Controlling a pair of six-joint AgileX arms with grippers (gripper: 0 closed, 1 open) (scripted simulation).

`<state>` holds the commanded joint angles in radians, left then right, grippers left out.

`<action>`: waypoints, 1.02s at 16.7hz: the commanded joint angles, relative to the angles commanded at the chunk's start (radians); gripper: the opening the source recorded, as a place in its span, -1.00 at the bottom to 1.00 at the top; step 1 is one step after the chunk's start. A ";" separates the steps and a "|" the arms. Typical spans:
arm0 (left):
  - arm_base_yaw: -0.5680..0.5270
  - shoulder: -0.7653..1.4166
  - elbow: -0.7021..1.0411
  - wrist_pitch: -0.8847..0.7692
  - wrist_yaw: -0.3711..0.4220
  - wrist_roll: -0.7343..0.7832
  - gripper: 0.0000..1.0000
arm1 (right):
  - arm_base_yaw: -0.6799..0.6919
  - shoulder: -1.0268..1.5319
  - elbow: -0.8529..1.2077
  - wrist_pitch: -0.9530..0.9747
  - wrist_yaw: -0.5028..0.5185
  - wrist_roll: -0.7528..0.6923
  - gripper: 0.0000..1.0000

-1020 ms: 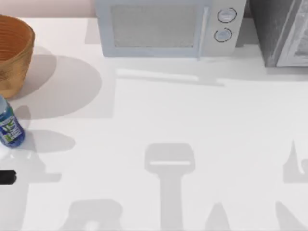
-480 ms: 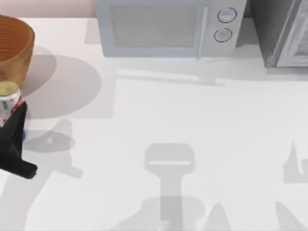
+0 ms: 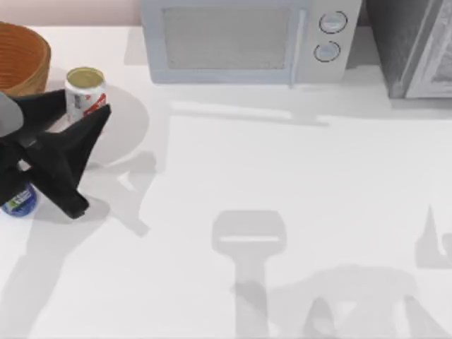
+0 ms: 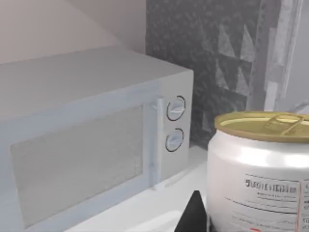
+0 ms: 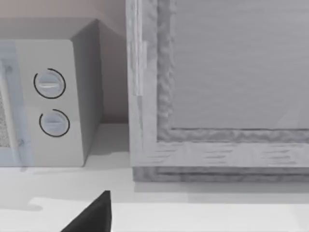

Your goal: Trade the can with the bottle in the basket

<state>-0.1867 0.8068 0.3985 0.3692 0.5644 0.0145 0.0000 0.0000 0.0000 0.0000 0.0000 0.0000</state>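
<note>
The can (image 3: 85,93) is held upright between the fingers of the left gripper (image 3: 83,113), which are clenched on its lower body at the table's left side. From above, one dark finger (image 3: 49,106) is seen on the basket side of the can and the other (image 3: 95,123) on the side toward the open table. The basket (image 3: 25,60) stands just beyond the fingers, at the far left corner, near the can but apart from it. The bottle (image 3: 18,201) is seen behind the fingers, partly hidden under the arm, at the left edge. In the left wrist view the can (image 4: 260,174) is seen close up, with the microwave (image 4: 91,135) beyond it.

The right gripper's finger state cannot be told; a dark fingertip (image 5: 91,217) is seen in its wrist view.
</note>
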 joint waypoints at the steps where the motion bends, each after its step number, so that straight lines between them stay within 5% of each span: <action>1: -0.005 0.056 0.026 0.027 0.028 -0.002 -1.00 | 0.000 0.000 0.000 0.000 0.000 0.000 1.00; 17: -0.136 0.936 0.410 0.481 0.469 -0.021 -1.00 | 0.000 0.000 0.000 0.000 0.000 0.000 1.00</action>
<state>-0.3227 1.7427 0.8087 0.8506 1.0331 -0.0062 0.0000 0.0000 0.0000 0.0000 0.0000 0.0000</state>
